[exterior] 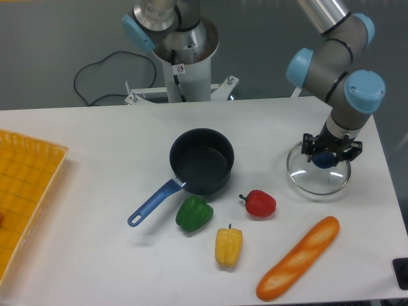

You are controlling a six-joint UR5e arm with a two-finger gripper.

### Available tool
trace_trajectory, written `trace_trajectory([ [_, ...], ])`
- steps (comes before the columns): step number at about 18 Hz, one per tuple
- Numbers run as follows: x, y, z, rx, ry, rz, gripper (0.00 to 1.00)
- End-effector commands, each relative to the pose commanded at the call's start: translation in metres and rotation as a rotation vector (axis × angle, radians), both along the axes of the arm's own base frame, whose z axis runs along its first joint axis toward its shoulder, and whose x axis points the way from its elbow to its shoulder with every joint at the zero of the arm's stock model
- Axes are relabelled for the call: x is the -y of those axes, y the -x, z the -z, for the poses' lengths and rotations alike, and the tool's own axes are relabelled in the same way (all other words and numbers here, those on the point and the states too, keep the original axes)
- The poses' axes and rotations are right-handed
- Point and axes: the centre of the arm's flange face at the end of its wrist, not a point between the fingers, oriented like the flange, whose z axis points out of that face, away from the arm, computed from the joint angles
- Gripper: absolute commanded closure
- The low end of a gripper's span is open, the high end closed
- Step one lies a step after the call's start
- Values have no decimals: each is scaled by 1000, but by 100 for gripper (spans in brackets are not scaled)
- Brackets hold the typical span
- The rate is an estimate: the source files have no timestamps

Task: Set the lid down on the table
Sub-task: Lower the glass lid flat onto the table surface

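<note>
The glass lid (318, 178) is held by its dark blue knob (325, 159) in the tool (331, 152), whose two fingers are clamped on the knob from either side. The lid hangs directly beneath the tool, its disc close to level, over the right end of the white worktop (95, 146), well apart from the dark blue saucepan (201, 161) to its left. Whether the metal rim is already touching the surface cannot be told from this view (the glass is clear and only a faint shadow is seen beneath it). The coming move is judged to turn on that vertical relation: the lid lies straight below the tool, so only a short descent, if any, and a release would be needed. The red pepper (259, 203) and the baguette (298, 257) lie nearer the front, clear of the lid.
</note>
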Motion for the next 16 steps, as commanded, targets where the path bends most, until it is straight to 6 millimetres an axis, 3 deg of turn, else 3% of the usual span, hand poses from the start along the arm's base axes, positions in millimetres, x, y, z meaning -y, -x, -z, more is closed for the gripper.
trace_trajectory([
  [9,-3,4,15,-5,0,3,53],
  [16,0,7,16,-18,5,-2,53],
])
